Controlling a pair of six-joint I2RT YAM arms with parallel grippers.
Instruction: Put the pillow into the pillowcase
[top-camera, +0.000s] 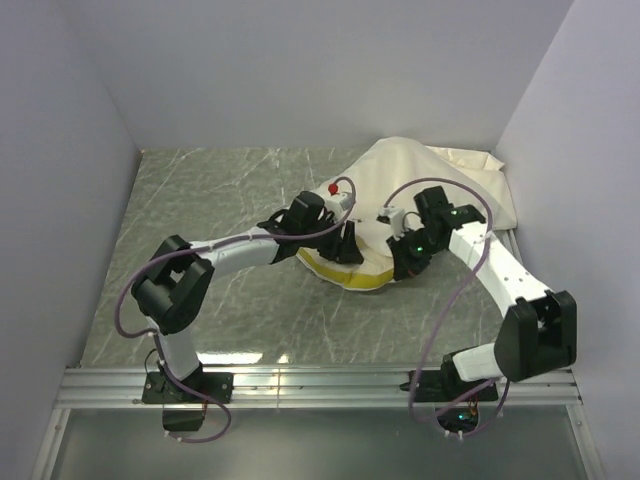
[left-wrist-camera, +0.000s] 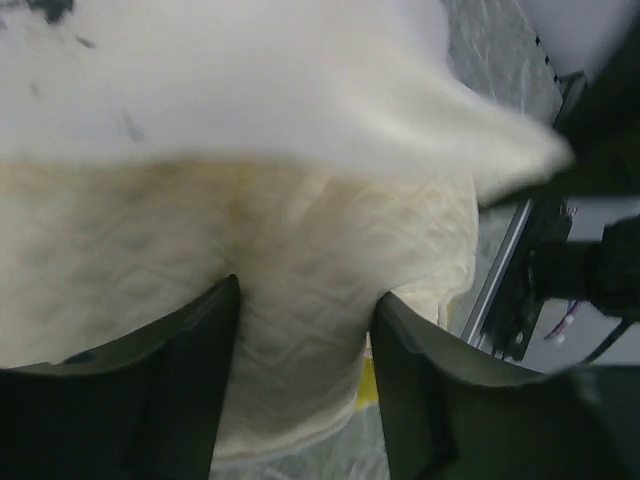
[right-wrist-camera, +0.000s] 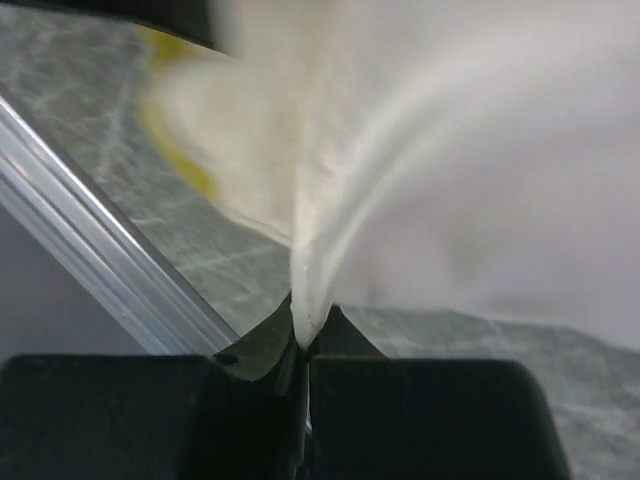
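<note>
Grey marble-patterned tabletop (top-camera: 215, 200) with pale veining, enclosed on three sides by plain white walls (top-camera: 300, 70). A silver aluminium rail (top-camera: 320, 384) runs along its near edge.

pillow (top-camera: 347, 277) mostly covered by pillowcase (top-camera: 420, 178), pillowcase edge blurred in left wrist view

Plump stuffed pillow (left-wrist-camera: 300, 280): cream, quilted diamond stitching, yellow-green band along edge. Thin limp fabric pillowcase (top-camera: 430, 180): plain cream-white. Flat tabletop (top-camera: 220, 200): grey-green, pale marble veining. Arm cables (top-camera: 121, 303): purple.
</note>
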